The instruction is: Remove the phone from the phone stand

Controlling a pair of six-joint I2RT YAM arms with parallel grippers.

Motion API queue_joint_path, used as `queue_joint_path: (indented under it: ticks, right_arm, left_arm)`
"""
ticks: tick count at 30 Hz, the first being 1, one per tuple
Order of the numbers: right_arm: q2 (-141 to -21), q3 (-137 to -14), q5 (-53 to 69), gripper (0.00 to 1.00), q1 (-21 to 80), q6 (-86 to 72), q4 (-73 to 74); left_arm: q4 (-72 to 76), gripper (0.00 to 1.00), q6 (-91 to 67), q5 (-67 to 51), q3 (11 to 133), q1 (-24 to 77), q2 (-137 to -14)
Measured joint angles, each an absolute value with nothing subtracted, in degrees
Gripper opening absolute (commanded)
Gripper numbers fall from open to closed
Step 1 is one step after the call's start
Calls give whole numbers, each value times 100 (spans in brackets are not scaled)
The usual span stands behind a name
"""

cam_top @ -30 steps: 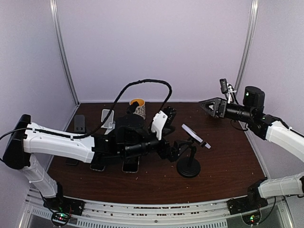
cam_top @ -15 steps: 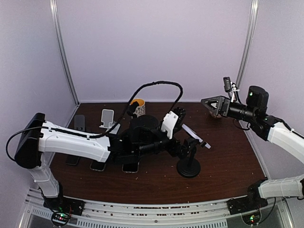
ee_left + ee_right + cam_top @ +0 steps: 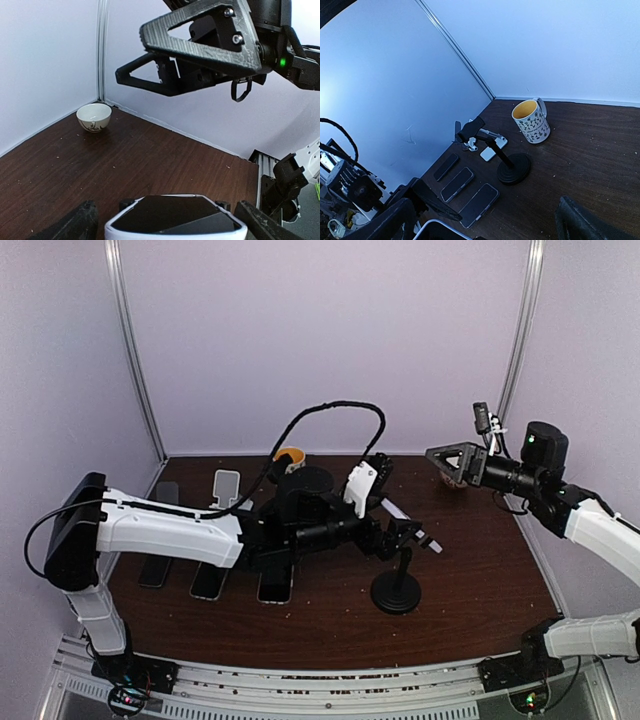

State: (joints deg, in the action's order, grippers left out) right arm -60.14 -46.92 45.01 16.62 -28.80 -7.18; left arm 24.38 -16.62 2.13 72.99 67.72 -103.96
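The phone (image 3: 175,218) lay on the phone stand (image 3: 396,592) between my left fingers (image 3: 70,227); a bowl (image 3: 94,117) sat well ahead, leftward.

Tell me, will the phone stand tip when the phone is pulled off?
Probably not: the phone stand has a wide round base. Yet its thin stem holds the phone high, so a sideways pull might rock it.

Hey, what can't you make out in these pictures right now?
Left wrist view: bottom edge crops the phone; whether the left pincer touches it is unclear.
Top view: left arm hides most of the mug.
Right wrist view: bottom edge crops the right pincer.
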Motion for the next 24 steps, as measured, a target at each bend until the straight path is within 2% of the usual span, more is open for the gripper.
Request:
queue_joint_path:
  ticks: [3,10,18,24]
  right_arm:
    - [-6005,-4657,4501,100,1653,-2880,-718]
    - [-6001,-4641,4504,100,1592,-2869,-705]
    - [-5913,-4471,4582,100,1570,-2919,-757]
    - [-5909,-4340,4703,95,1570,-3046,-786]
  left_arm:
    - [2477,92,-1590,58,7299,6759,-10420]
    - [2493,67,-1433,-377,7356,6681,-10471]
    - [2672,55,-1321,-1459,7078,6263,-10307]
    - [2609,48,-1081,-2711,7024,5970,-10252]
